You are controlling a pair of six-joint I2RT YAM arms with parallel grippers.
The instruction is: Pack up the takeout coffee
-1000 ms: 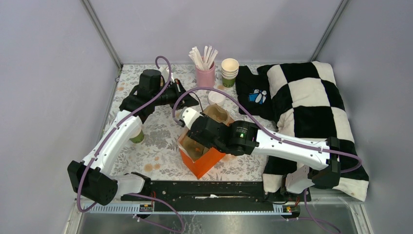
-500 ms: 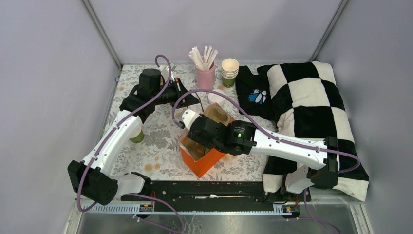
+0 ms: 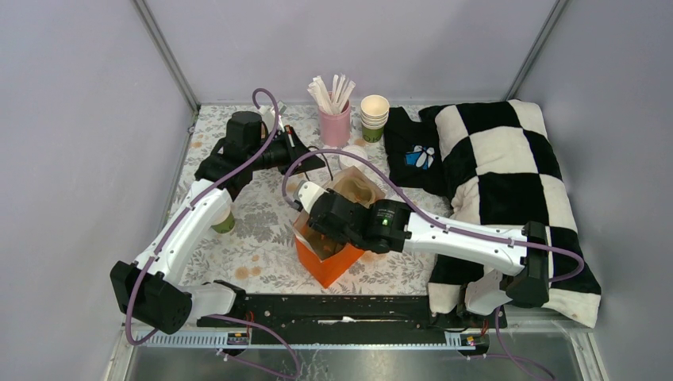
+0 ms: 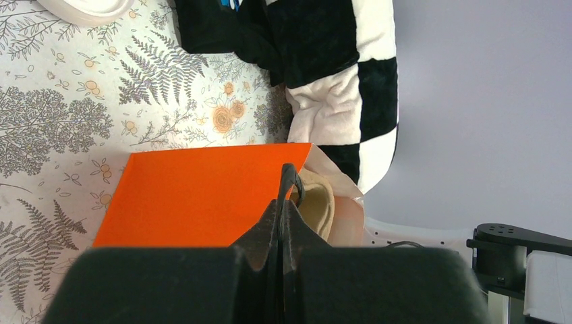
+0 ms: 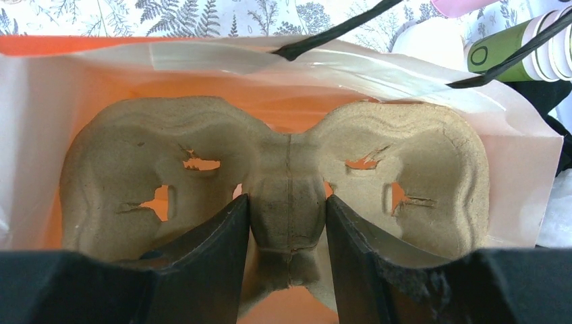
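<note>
Lowered slightly, right pincer (image 5: pixel 287 202) clamps pulp carrier (image 5: pixel 135 155) inside orange bag (image 4: pixel 195 196).

Overhead looks down; both wrist cameras sit close on orange bag (image 3: pixel 327 266)

Green cup (image 3: pixel 225 224) half hidden under left arm (image 3: pixel 189 228); lid (image 4: pixel 82 5) cut by edge
</note>
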